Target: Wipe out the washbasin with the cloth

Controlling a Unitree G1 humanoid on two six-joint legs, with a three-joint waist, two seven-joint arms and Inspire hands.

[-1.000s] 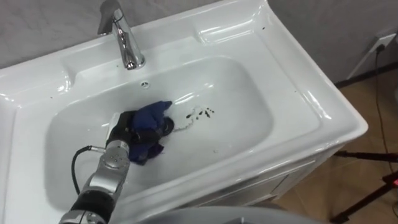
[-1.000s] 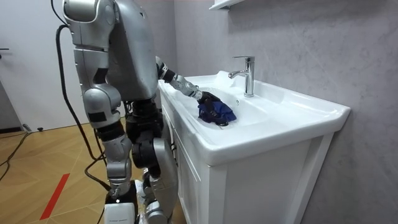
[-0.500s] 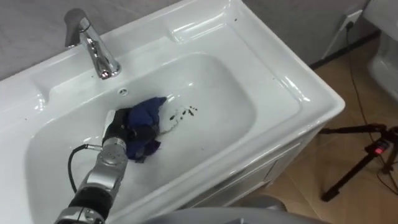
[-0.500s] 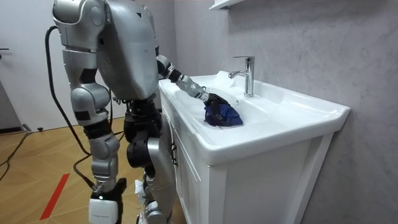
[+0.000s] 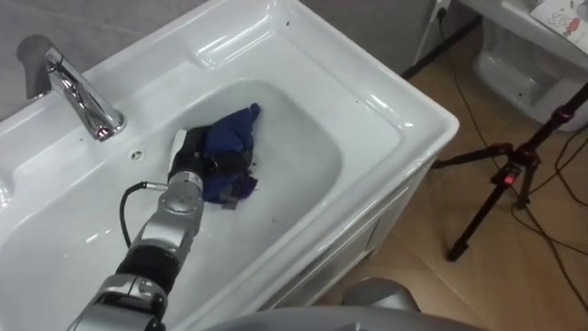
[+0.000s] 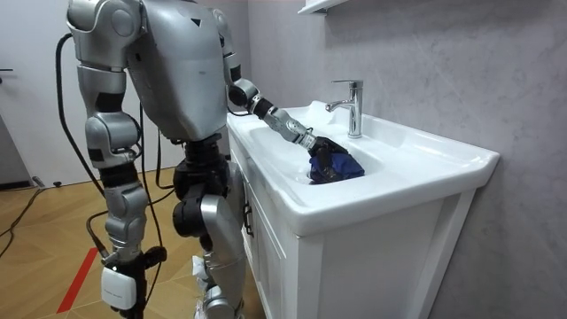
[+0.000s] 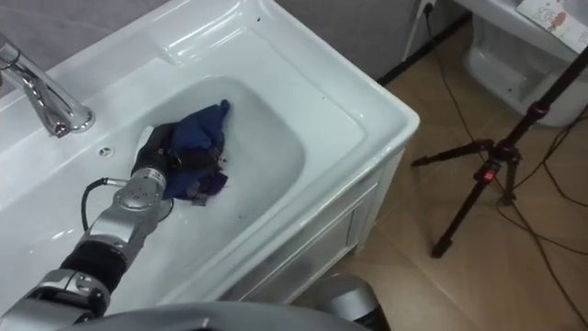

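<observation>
Left arm: reaches forward and down from the lower left, elbow nearly straight, forearm and wrist in one line. Left hand (image 5: 197, 163) palm-down at the end of the reach, dark fingers curled into a blue cloth (image 5: 231, 138) that bunches over and ahead of them. Right arm: hangs at the side with the elbow slightly bent, right hand (image 6: 118, 285) low beside the leg, at the room view's left.
</observation>
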